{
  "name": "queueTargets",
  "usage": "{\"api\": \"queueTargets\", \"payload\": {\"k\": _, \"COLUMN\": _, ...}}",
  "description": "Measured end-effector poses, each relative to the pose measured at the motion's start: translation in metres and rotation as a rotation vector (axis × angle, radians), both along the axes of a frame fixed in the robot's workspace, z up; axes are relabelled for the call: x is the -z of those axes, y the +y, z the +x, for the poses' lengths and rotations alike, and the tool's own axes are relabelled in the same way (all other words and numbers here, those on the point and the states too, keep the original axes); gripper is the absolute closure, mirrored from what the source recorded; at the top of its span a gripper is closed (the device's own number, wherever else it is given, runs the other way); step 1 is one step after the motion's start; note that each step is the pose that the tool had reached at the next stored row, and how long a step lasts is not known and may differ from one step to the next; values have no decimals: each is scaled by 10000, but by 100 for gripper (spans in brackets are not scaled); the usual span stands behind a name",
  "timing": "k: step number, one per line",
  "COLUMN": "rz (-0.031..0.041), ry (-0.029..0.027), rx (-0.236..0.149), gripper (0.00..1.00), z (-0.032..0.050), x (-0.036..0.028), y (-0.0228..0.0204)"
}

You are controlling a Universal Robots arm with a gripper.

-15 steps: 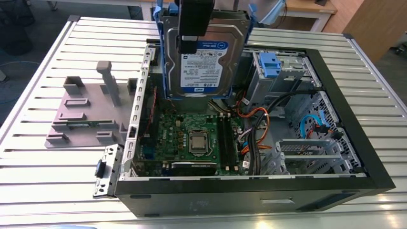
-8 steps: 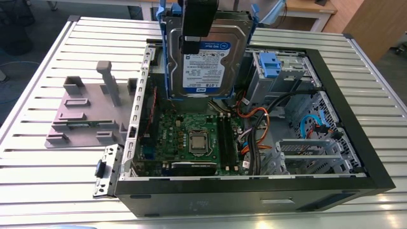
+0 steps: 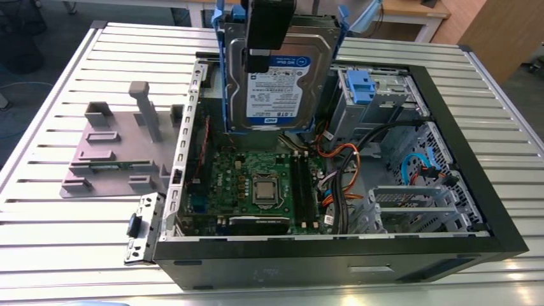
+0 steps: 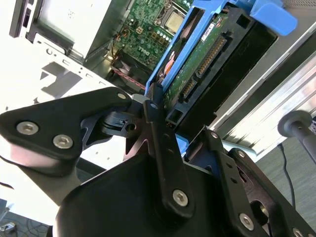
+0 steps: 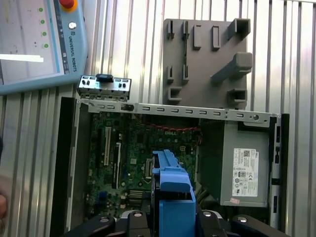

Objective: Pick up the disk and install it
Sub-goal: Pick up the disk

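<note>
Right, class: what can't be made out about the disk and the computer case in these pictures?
- Exterior view: the disk is cut off by the top edge, and it hides the case wall behind it.
- First wrist view: disk seen edge-on, label unseen; it covers part of the motherboard.
- Second wrist view: the gripper hides the disk's gripped end.

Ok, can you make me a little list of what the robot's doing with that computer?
pincer: shut on the disk
disk: upright in its blue bracket, held above the open computer case
installed: not yet
inside the case: green motherboard
beside the case: grey fixture plate, at the exterior view's left
under it all: slatted metal table
</note>
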State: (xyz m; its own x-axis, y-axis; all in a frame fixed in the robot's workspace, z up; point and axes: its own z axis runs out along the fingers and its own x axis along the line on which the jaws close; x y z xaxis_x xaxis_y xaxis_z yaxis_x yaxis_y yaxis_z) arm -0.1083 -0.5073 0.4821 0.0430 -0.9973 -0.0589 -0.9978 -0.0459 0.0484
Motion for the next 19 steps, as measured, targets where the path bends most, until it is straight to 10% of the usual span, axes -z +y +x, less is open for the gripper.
{"api": "queueTargets", "payload": {"k": 19, "rz": 0, "ry": 0, "rx": 0, "gripper": 63, "z": 64, "x": 5, "y": -3}}
